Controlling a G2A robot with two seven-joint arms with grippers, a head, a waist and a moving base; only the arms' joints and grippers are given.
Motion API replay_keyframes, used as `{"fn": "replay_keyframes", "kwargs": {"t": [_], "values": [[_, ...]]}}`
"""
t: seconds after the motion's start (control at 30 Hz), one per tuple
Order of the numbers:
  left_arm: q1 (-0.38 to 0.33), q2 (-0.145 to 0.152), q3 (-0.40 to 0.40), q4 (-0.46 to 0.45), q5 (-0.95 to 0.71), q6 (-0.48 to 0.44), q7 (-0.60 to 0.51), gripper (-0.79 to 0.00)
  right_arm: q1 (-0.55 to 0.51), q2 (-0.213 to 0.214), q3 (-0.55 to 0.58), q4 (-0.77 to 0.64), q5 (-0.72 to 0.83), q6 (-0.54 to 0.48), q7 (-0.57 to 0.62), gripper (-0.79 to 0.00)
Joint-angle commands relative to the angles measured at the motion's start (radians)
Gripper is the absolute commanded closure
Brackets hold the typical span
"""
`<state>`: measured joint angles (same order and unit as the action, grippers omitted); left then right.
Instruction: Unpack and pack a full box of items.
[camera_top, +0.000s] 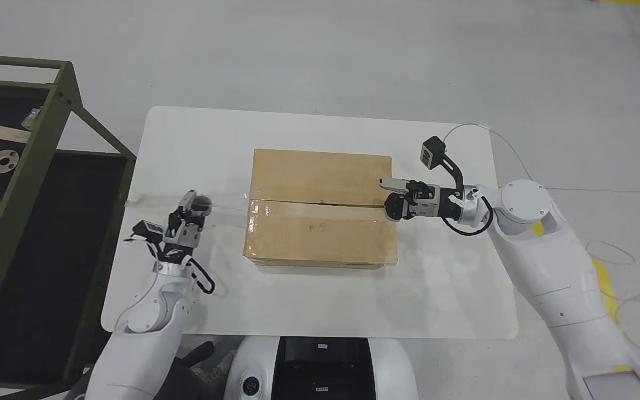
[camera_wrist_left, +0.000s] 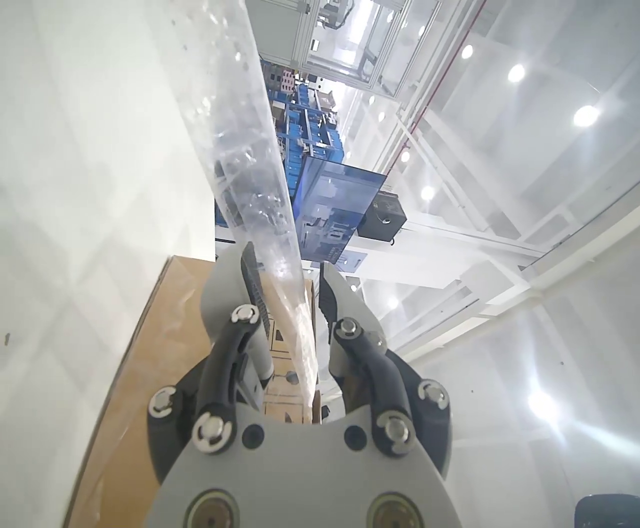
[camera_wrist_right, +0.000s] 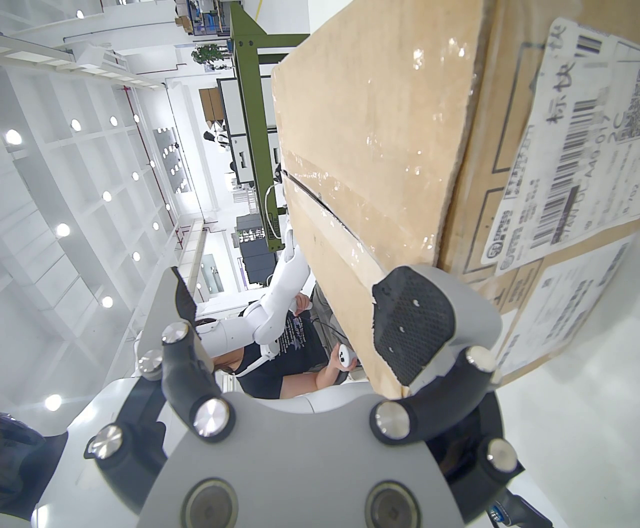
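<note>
A closed brown cardboard box (camera_top: 320, 205) lies in the middle of the white table (camera_top: 450, 280), a seam running along its top. My left gripper (camera_top: 190, 208) sits left of the box, apart from it. Its fingers stand slightly open in the left wrist view (camera_wrist_left: 287, 265), and a long clear tape strip (camera_wrist_left: 250, 150) runs between them, clinging to one pad (camera_wrist_left: 255, 295). My right gripper (camera_top: 388, 195) is at the box's right end by the seam. It is open (camera_wrist_right: 285, 285), with one pad (camera_wrist_right: 415, 325) against the box's top edge (camera_wrist_right: 380, 150).
A green metal rack (camera_top: 40, 130) over a dark floor mat stands left of the table. A white shipping label (camera_wrist_right: 570, 150) covers the box's right end face. Bare table lies in front of and behind the box.
</note>
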<state>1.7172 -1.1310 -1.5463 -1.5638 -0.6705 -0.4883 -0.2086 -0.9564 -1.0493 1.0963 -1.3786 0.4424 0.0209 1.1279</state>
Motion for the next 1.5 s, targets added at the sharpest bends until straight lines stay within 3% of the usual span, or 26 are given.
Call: {"fn": "replay_keyframes", "kwargs": {"t": [0.0,0.3,0.83,1.0,1.03,1.07,1.2,1.27,1.37,1.47], "values": [[0.005,-0.002,-0.008,-0.008,-0.012,-0.002,-0.005,-0.179,0.000,0.000,0.000,0.000,0.000,0.000,0.000,-0.785],[0.014,-0.009,-0.034,-0.057,-0.040,0.013,-0.014,-0.092,0.000,0.000,0.000,0.000,0.000,0.000,0.000,-0.785],[0.062,-0.026,-0.030,-0.254,-0.009,0.032,-0.009,-0.145,0.000,0.000,0.000,0.000,0.000,0.000,0.000,-0.785],[0.061,-0.034,0.000,-0.323,0.020,0.030,0.011,-0.185,0.000,0.000,0.000,0.000,0.000,0.000,0.000,-0.785],[0.066,-0.036,0.007,-0.315,0.013,0.025,0.012,-0.243,0.000,0.000,0.000,0.000,0.000,0.000,0.000,-0.785],[0.068,-0.036,0.009,-0.301,0.042,0.034,0.010,-0.194,0.000,0.000,0.000,0.000,0.000,0.000,0.000,-0.785],[0.072,-0.042,0.032,-0.309,0.067,0.007,0.009,-0.169,0.000,0.000,0.000,0.000,0.000,0.000,0.000,-0.785],[0.077,-0.044,0.038,-0.312,0.073,-0.002,0.007,-0.185,0.000,0.000,0.000,0.000,0.000,0.000,0.000,-0.785],[0.076,-0.047,0.045,-0.317,0.080,-0.006,-0.001,-0.308,0.000,0.000,0.000,0.000,0.000,0.000,0.000,-0.785],[0.076,-0.049,0.050,-0.317,0.080,-0.015,-0.013,-0.369,0.000,0.000,0.000,0.000,0.000,0.000,0.000,-0.785]]}}
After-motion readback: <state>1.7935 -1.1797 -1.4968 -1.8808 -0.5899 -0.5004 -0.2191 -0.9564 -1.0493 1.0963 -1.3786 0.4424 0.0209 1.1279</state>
